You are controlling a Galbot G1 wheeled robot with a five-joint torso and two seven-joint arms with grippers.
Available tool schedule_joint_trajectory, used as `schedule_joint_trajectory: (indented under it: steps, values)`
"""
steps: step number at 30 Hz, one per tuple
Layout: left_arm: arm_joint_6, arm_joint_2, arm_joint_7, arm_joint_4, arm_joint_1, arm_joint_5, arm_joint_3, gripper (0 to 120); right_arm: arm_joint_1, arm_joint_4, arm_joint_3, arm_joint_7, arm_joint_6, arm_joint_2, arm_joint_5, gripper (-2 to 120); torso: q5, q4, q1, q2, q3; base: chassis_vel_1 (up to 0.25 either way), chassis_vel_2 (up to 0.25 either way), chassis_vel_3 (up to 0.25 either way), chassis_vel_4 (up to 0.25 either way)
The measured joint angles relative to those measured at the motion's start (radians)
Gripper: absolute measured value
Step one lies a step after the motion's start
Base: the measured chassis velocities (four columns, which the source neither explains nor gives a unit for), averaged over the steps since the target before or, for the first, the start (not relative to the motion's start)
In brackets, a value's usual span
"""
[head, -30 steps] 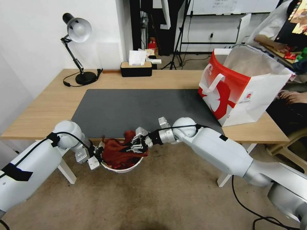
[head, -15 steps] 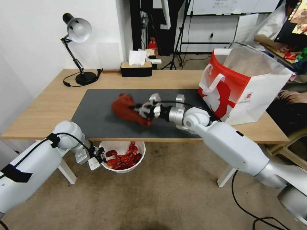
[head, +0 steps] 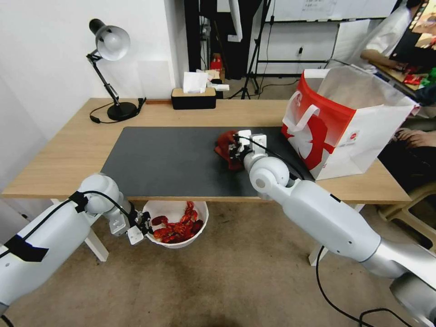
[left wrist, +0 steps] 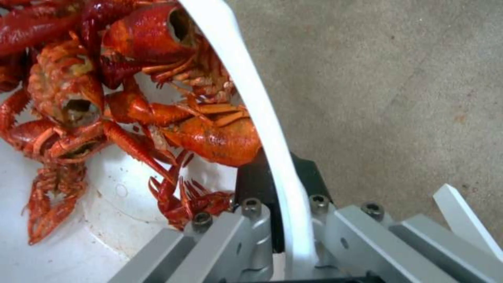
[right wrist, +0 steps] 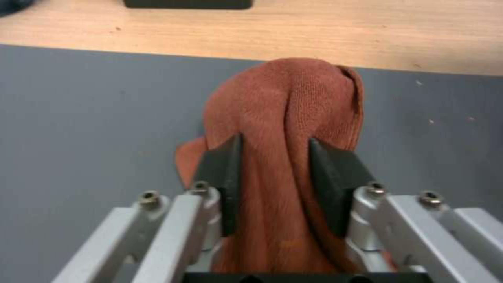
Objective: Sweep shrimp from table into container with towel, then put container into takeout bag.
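Right gripper [head: 235, 150]: head view, over the dark grey mat [head: 163, 159] toward its far right corner, jaws part-way open and opening around the bunched rust-brown towel [head: 224, 146], which sits at or just above the mat surface; contact cannot be told. Left gripper [head: 140, 225]: below and in front of the near edge of the table [head: 68, 150], pinched on the rim of the white container [head: 181, 243], holding it just under that edge. Shrimp [head: 176, 227]: a heap of orange-red crayfish inside the container; none visible on the mat. Takeout bag [head: 345, 131]: upright and open-mouthed at the right end of the table, just beside the mat's right edge, well apart from the container. Left wrist view: one dark pad [left wrist: 251, 184] inside the container wall [left wrist: 251, 98] and its mate outside, rim between them, grip narrow; crayfish [left wrist: 131, 98] piled against the inner wall, floor beyond. Right wrist view: two dark pads [right wrist: 223, 173] part-way open around a vertical fold of the towel [right wrist: 285, 118], grey mat around it and bare wood of the table [right wrist: 314, 35] past the mat's far edge. Status, judged: sweeping appears complete, shrimp collected; towel not yet released; container yet to be carried up and lowered into the bag.
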Motion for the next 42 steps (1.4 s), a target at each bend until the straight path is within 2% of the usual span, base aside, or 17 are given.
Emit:
schedule_joint_trajectory:
  steps: [11,13,15,17,18,20,21,22,23,25,27,29,31,32,35,38,42]
  values:
    - [-0.002,-0.006,0.0,0.008,0.003,0.001,-0.001,0,-0.026,0.033,0.018,0.07,-0.022,-0.009,-0.004,78,0.0,0.0001,0.0,0.0,0.0,0.0,0.0,0.0,0.0]
    - [-0.003,-0.005,0.0,0.008,0.004,0.001,-0.001,0,-0.04,0.051,0.034,0.047,0.008,-0.017,-0.004,85,0.0001,0.0001,0.0,0.0,0.0,0.0,0.0,0.0,0.0]
    - [-0.005,-0.006,0.0,0.007,0.01,0.004,-0.002,0,-0.079,0.088,0.062,-0.064,0.094,-0.043,-0.026,93,0.0001,0.0001,0.0,0.0,0.0,0.0,0.0,0.0,0.0]
    - [-0.005,-0.006,0.0,0.007,0.011,0.005,-0.002,0,-0.084,0.092,0.065,-0.077,0.103,-0.046,-0.03,94,0.0002,0.0001,0.0,0.0,0.0,0.0,0.0,0.0,0.0]
    - [-0.006,-0.011,-0.001,0.003,0.017,0.014,-0.002,0,-0.141,0.132,0.106,-0.226,0.196,-0.082,-0.087,99,0.0002,0.0001,0.0,0.0,0.0,0.0,0.0,0.0,0.0]
    - [-0.006,-0.014,-0.002,0.0,0.021,0.018,-0.002,0,-0.21,0.164,0.148,-0.345,0.285,-0.113,-0.17,99,-0.0001,-0.0001,0.0,0.0,0.0,0.0,0.0,0.0,0.0]
    - [-0.008,-0.017,-0.003,0.0,0.026,0.022,-0.002,0,-0.305,0.192,0.195,-0.431,0.393,-0.137,-0.281,100,0.0004,-0.0004,0.0,0.0,0.0,0.0,0.0,0.0,0.0]
    - [-0.008,-0.017,-0.003,0.0,0.026,0.022,-0.002,0,-0.305,0.192,0.195,-0.431,0.393,-0.137,-0.281,100,0.0004,-0.0004,0.0,0.0,0.0,0.0,0.0,0.0,0.0]
    - [-0.009,-0.019,-0.003,0.0,0.033,0.025,-0.005,0,-0.377,0.213,0.228,-0.462,0.458,-0.154,-0.36,100,0.0004,-0.0005,0.0,0.0,0.0,0.0,0.0,0.0,0.0]
    - [-0.01,-0.021,-0.004,0.0,0.036,0.027,-0.008,0,-0.422,0.227,0.249,-0.471,0.495,-0.16,-0.398,100,0.0,-0.0002,0.0,0.0,0.0,0.0,0.0,0.0,0.0]
    - [-0.016,-0.028,-0.009,0.0,0.048,0.037,-0.012,0,-0.619,0.281,0.356,-0.473,0.582,-0.166,-0.505,100,0.0005,0.0,0.0,0.0,0.0,0.0,0.0,0.0,0.0]
    - [-0.017,-0.029,-0.011,0.0,0.051,0.039,-0.013,0,-0.672,0.291,0.387,-0.471,0.596,-0.164,-0.53,100,0.0,0.0001,0.0,0.0,0.0,0.0,0.0,0.0,0.0]
    - [-0.019,-0.036,-0.013,-0.005,0.059,0.048,-0.014,0,-0.835,0.31,0.47,-0.465,0.696,-0.156,-0.608,100,0.0002,-0.0003,0.0,0.0,0.0,0.0,0.0,0.0,0.0]
    - [-0.019,-0.036,-0.013,-0.005,0.059,0.048,-0.014,0,-0.835,0.31,0.47,-0.465,0.696,-0.156,-0.608,100,0.0002,-0.0003,0.0,0.0,0.0,0.0,0.0,0.0,0.0]
    - [-0.021,-0.044,-0.013,-0.016,0.072,0.062,-0.018,0,-1.08,0.369,0.561,-0.416,0.813,-0.119,-0.71,100,-0.0002,0.0,0.0,0.0,0.0,0.0,0.0,0.0,0.0]
    - [-0.021,-0.043,-0.015,-0.024,0.083,0.066,-0.022,0,-1.208,0.381,0.592,-0.354,0.87,-0.079,-0.769,100,-0.0001,-0.0002,0.0,0.0,0.0,0.0,0.0,0.0,0.0]
    - [-0.025,-0.039,-0.017,-0.031,0.101,0.071,-0.035,0,-1.287,0.377,0.604,-0.307,0.878,-0.043,-0.785,100,-0.0001,0.0001,0.0,0.0,0.0,0.0,0.0,0.0,0.0]
